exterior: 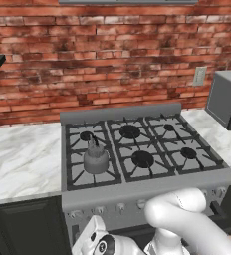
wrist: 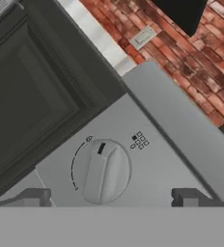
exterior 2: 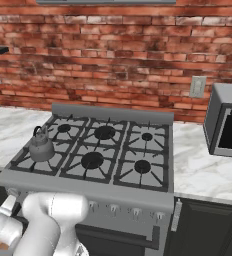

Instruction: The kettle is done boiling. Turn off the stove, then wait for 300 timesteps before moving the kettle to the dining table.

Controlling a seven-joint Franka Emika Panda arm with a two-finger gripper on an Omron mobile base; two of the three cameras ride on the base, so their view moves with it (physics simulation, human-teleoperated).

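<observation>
Knob (wrist: 104,171) on the stove (exterior: 137,189) front panel is seen in the hand view, framed between the spread fingertips (wrist: 34,197) of the pincer (wrist: 111,198), which is pinching nothing. The kettle (exterior: 95,158) is seated on the front left burner. A microwave (exterior 2: 227,120) is cut off at the right on the marble tabletop (exterior: 23,159). Knob markings are large enough to be read in the hand view.

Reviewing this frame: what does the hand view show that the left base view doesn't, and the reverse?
Hand view alone: one stove knob close up, its burner-position icon beside it, and the open gripper with a fingertip on each side of the knob, apart from it.

Left base view alone: the kettle on the front-left burner, the microwave, the marble counter.

Both: the stove, brick wall, dark cabinet.
</observation>
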